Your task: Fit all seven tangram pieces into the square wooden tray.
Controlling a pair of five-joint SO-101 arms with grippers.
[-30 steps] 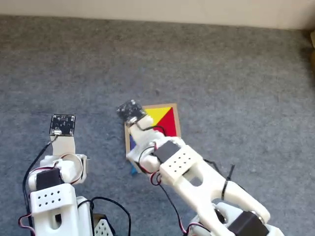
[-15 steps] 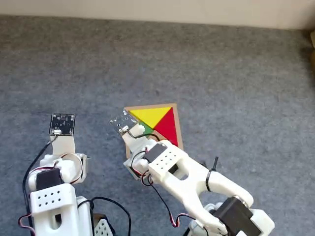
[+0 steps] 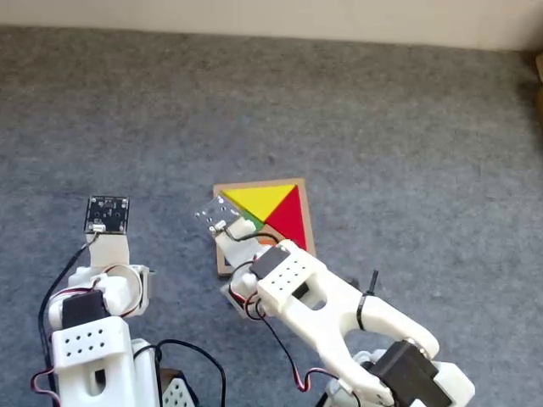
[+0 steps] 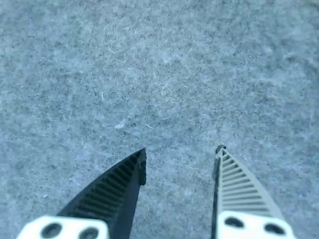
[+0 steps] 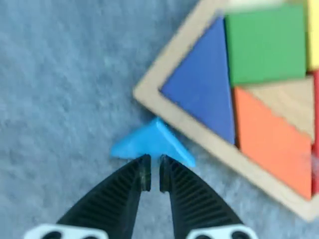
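The square wooden tray (image 5: 178, 50) lies on grey carpet and holds a dark blue triangle (image 5: 204, 84), a green square (image 5: 264, 42) and an orange piece (image 5: 274, 144), with bare wood (image 5: 286, 99) between them. In the high view the tray (image 3: 259, 184) also shows a yellow triangle (image 3: 259, 199) and a red triangle (image 3: 293, 220). A light blue triangle (image 5: 152, 144) lies on the carpet outside the tray, touching its corner. My right gripper (image 5: 152, 174) is shut just short of that piece, gripping nothing. My left gripper (image 4: 180, 159) hangs open over bare carpet.
The right arm (image 3: 314, 292) stretches across the tray's near left part and hides it from above. The left arm (image 3: 93, 305) stands well to the left of the tray. Grey carpet surrounds everything, and a pale wall edge (image 3: 271, 17) runs along the back.
The right arm has swung left across the tray, uncovering more of the yellow and red triangles, then nearly settled. The left arm has stayed still.
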